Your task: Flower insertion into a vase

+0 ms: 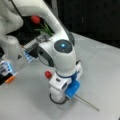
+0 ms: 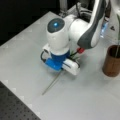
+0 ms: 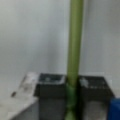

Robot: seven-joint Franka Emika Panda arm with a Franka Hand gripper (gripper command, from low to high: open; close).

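**One flower already in the vase, another stem between my fingers**

My hand [image 3: 71,100] is down at the pale grey bench [image 2: 82,100], closed narrow on the thin green stem of a red-headed artificial flower [image 3: 74,45]. In the wrist view the stem runs straight up from between my two dark finger pads [image 3: 50,86], one on each side and both touching it. In a front view the bare end of the stem [image 1: 87,102] sticks out from under my hand toward four o'clock, lying low along the bench, and the small red head [image 1: 48,74] shows at nine o'clock of my wrist. I cannot tell whether the flower has left the surface.

The plain upright brown wood-like cylinder vase [image 2: 111,62] stands at three o'clock in a front view, well apart from my hand. A green stem [image 2: 117,32] already rises out of its dark inside, so I judge one flower is placed. A red tulip-like bloom with green leaves [image 1: 35,19] shows at eleven o'clock in a front view, behind my arm; it may be that same flower, but I cannot be sure.

So, as I judge it: this flower is gripped, not yet carried to the vase.

The bench is smooth, matt and light. A dark perforated mat [image 2: 15,107] lies at seven o'clock. The room behind is black.
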